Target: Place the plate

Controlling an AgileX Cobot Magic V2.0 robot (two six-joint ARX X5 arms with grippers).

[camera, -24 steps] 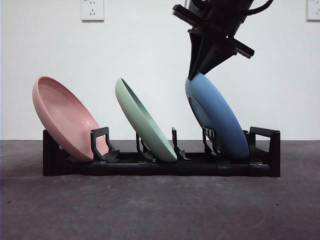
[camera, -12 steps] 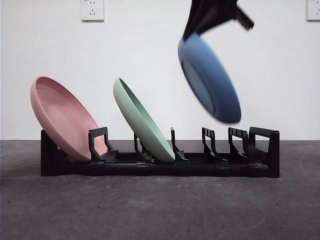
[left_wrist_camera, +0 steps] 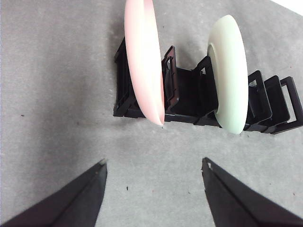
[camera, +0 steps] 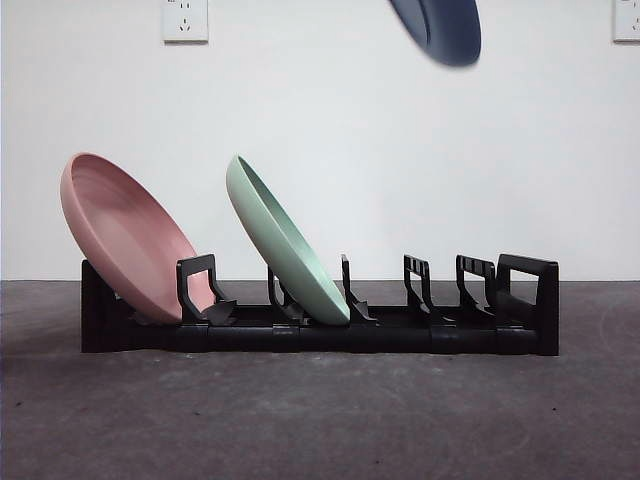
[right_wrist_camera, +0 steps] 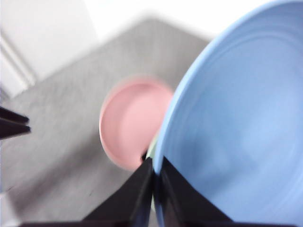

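Risk first, judged from how things hang: blue plate (camera: pixel 440 28) pinched only at its rim, high above the rack (camera: pixel 320 325), so liable to swing or slip out on any quick move, and a drop from there would land on the rack's right slots or knock the green plate (camera: pixel 285 245). Also a chance of clipping the green plate on any descent toward the rack, since the nearest free slot sits just right of it. Right wrist view badly blurred, so grip quality hard to judge beyond this: right gripper (right_wrist_camera: pixel 154 177) closed tight on the blue plate's edge, jaws nearly meeting, plate filling the view's right side with the pink plate (right_wrist_camera: pixel 132 123) far beyond. In the front view only the blue plate's lower edge visible at the top, right of centre, well clear of everything. Pink plate leaning in the rack's left end, green further right past an empty slot, right slots bare. Left gripper (left_wrist_camera: pixel 154 165) waiting with jaws wide, holding nothing, well back from the rack over grey table (left_wrist_camera: pixel 57 94).
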